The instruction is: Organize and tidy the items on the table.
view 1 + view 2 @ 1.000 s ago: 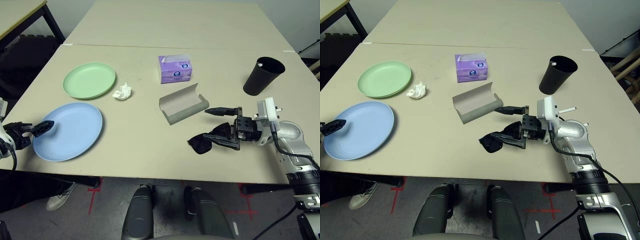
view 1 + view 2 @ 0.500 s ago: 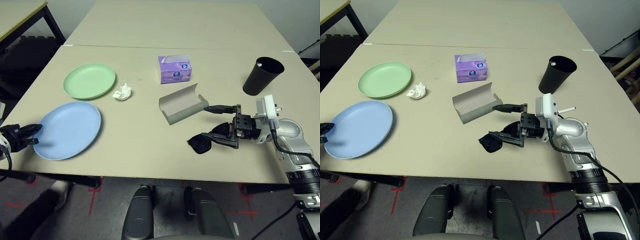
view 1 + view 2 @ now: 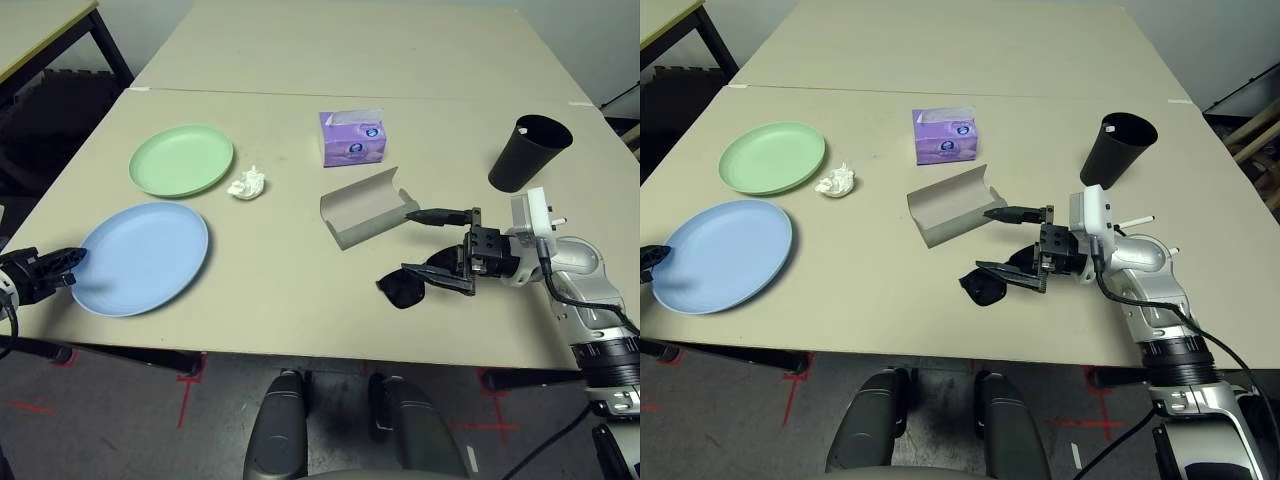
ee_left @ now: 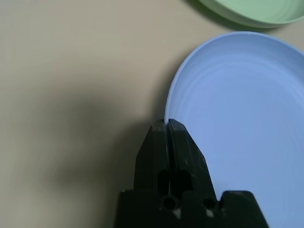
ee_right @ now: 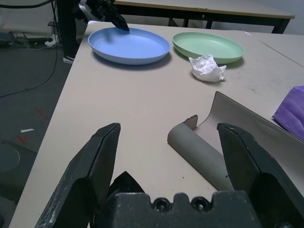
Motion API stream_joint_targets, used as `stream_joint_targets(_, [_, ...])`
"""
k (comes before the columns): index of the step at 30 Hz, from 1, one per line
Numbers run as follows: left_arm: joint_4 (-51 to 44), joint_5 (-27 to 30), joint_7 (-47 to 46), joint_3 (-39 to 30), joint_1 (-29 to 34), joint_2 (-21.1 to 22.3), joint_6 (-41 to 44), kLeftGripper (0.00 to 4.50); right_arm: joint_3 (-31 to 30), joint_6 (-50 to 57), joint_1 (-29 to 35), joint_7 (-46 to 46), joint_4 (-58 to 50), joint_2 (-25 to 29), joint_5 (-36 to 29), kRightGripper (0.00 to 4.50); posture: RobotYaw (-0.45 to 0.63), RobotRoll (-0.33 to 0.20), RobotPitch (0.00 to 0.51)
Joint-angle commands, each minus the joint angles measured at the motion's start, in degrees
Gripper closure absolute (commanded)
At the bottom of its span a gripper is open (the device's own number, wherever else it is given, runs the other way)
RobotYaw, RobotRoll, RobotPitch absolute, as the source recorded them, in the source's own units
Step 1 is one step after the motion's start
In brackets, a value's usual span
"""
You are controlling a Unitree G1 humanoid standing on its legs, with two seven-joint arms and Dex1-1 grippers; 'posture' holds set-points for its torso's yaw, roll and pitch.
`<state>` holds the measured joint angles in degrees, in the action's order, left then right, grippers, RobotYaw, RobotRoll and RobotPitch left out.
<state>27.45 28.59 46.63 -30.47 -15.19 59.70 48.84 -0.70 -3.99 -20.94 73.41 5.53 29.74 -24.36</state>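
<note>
The left hand (image 4: 166, 124) is closed on the rim of the blue plate (image 3: 143, 258) at lower left of the desk (image 3: 300, 120). The right hand (image 3: 437, 250) is wide open above the sunglasses (image 3: 412, 285), holding nothing. Next, probably lift the plate onto the green plate (image 3: 181, 159).

Left gripper (image 4: 166, 124) low at the head view's 9 o'clock edge, jaws pressed together, tips aimed toward 3 o'clock. Right gripper (image 3: 425, 245) at 4 o'clock, silver forearm (image 3: 575, 265) bent in from 5 o'clock, jaws spread wide, level, pointing toward 9 o'clock.
</note>
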Motion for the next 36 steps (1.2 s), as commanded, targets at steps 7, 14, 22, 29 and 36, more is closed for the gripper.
stream_joint_targets(7, [-5.7, 4.6, -2.9, -3.5, -4.0, -0.6, 6.6, 4.49, -0.8, 0.5, 0.4, -1.1, -1.4, -0.5, -0.1, 0.00, 0.21, 0.000, 0.153])
stream_joint_targets(14, [-3.9, 3.8, -7.7, -3.7, -10.0, -0.7, 5.5, 4.49, -1.0, 0.5, 0.0, -1.3, -0.9, -0.8, 0.0, 0.00, 0.23, 0.000, 0.158])
stream_joint_targets(22, [6.4, 0.1, -16.6, 0.1, -24.6, -6.9, -2.6, 4.49, -1.0, 0.2, -0.1, -1.7, -0.4, -1.0, 0.2, 0.00, 0.23, 0.000, 0.162])
stream_joint_targets(29, [22.2, -5.0, -22.5, 3.4, -36.9, -13.0, -15.1, 4.49, -0.3, 0.5, 0.7, -2.6, -1.5, -0.4, 0.1, 0.00, 0.20, 0.000, 0.165])
stream_joint_targets(36, [33.2, -8.0, -24.7, 5.2, -42.8, -14.0, -24.0, 4.49, 0.3, 1.0, 3.2, -4.5, -4.0, 0.4, -0.3, 0.00, 0.16, 0.000, 0.166])
